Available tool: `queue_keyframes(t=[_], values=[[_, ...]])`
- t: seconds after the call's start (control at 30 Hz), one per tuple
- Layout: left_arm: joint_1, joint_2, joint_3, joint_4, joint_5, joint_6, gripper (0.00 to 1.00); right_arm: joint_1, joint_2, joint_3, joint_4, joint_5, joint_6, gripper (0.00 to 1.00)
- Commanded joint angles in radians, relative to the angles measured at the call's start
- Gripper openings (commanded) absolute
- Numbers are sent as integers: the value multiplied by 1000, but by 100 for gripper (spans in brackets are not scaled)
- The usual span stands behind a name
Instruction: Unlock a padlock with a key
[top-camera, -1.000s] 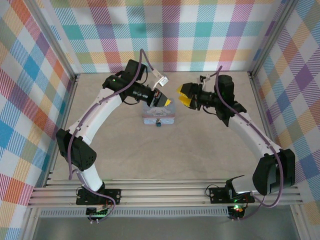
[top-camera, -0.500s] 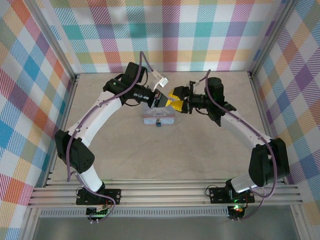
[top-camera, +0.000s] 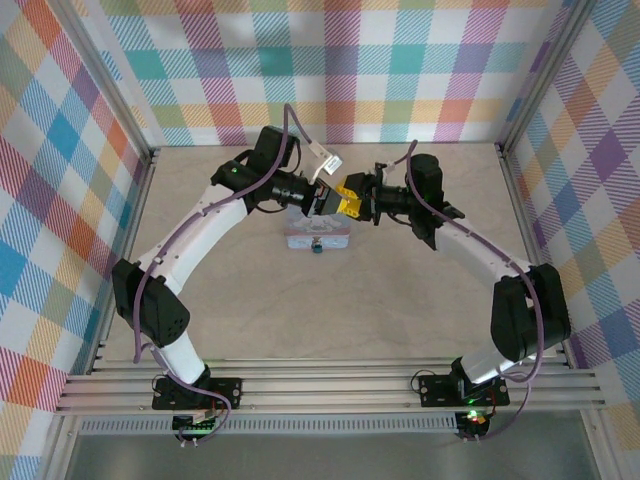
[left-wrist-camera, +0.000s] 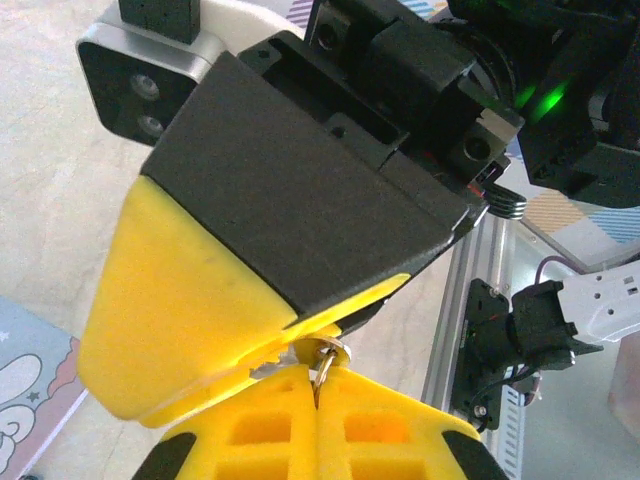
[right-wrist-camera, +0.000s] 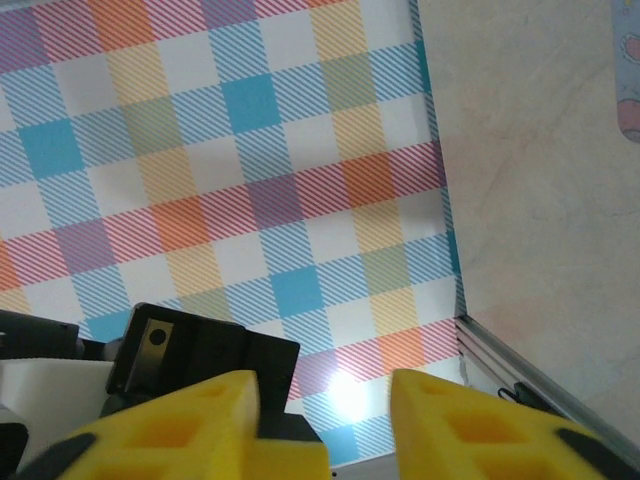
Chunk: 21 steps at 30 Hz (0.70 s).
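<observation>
Checked walls surround a beige tabletop (top-camera: 400, 300). The left gripper (left-wrist-camera: 316, 400) is clamped shut on a key ring (left-wrist-camera: 327, 358). At its 3 o'clock, the right gripper (right-wrist-camera: 325, 400) stands partly parted, holding nothing visible. It should close squarely on that key ring before the left releases. A blue tin (top-camera: 318, 234) lies beneath, contents unseen. The padlock (top-camera: 316, 247) touches its 6 o'clock edge.

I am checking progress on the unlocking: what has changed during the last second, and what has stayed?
The right gripper swept left until it met the left gripper, and its jaws narrowed, still parted. The left gripper stayed shut on the metal key ring above the tin; the padlock did not move.
</observation>
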<state>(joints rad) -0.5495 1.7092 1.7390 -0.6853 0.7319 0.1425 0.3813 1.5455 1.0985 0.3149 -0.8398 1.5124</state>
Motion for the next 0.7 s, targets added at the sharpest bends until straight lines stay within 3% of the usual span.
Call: queue_keyframes(t=[0.0, 0.17, 0.4, 0.53, 0.67], values=[[-7, -13, -16, -45, -18, 2, 0, 5, 14, 34, 42, -17, 12, 32], [-5, -14, -36, -87, -40, 3, 0, 4, 19, 51, -2, -5, -10, 23], [-4, -13, -62, -100, -64, -9, 0, -1, 24, 61, -4, 1, -10, 0], [3, -19, -67, -91, -63, -16, 0, -4, 18, 55, -49, 12, -36, 1], [19, -29, -68, -59, -45, -60, 0, -4, 1, 47, -149, 32, -87, 19]])
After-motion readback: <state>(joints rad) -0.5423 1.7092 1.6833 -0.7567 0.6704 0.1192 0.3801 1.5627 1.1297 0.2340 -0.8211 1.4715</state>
